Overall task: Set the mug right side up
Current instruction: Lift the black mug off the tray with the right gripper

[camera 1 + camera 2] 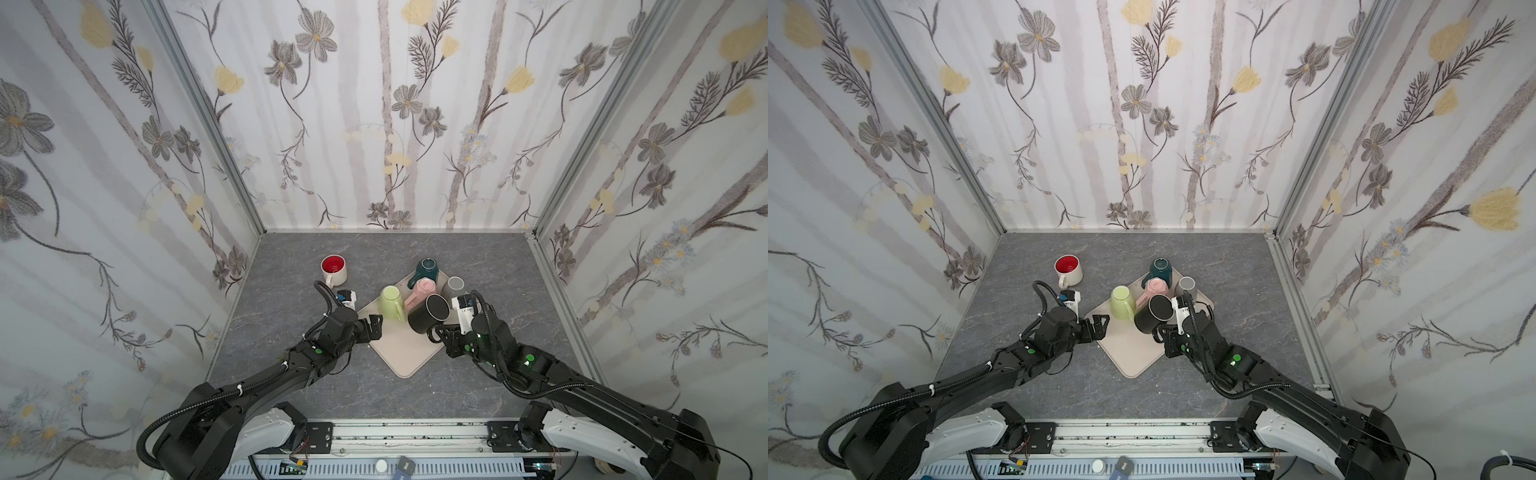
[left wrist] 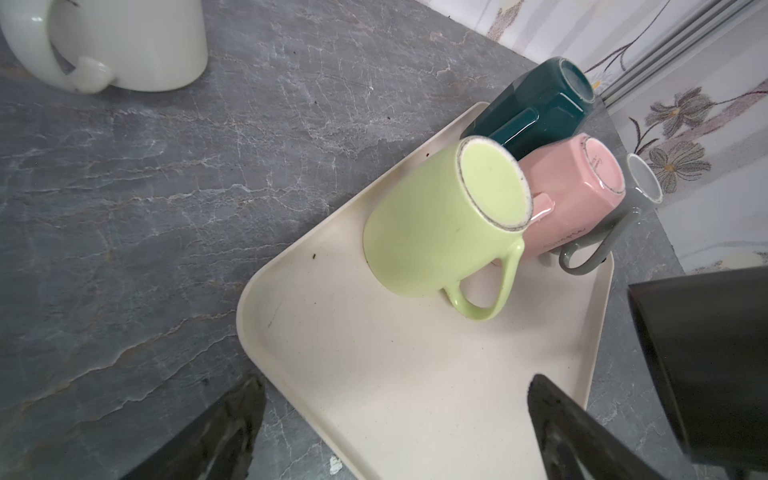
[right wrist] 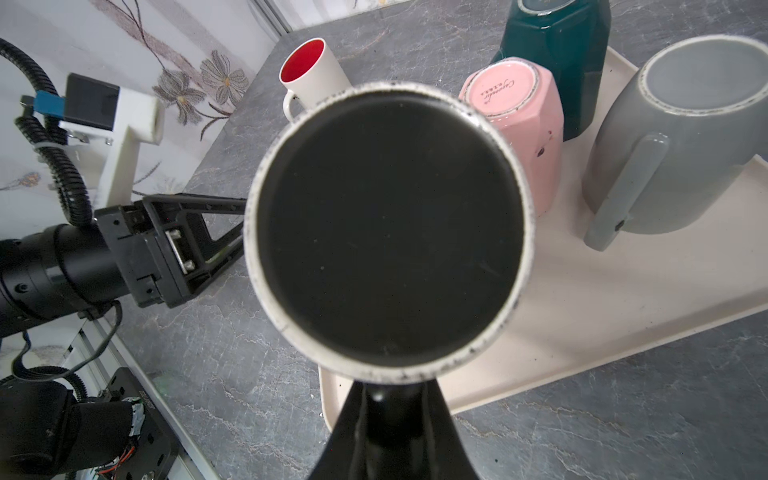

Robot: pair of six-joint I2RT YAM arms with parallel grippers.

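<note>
Though black, speckle-rimmed round mug (image 1: pixel 428 316)

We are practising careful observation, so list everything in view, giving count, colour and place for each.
Table: 1, grey marbled, under everything.
Tray: 1, beige, mid-table.
Green mug: 1, light green, upside down on tray.
Teal mug: 1, dark teal, upside down, tray's far corner.
Pink mug: 1, pink, upside down on tray.
Grey mug: 1, grey, upside down, tray's right.
Black mug: 1, black, tilted over tray.
Cream mug: 1, red inside, upright, off tray.
Left hand: 1, black, open, tray's left edge.
Right hand: 1, black, gripping black mug's handle.
</note>
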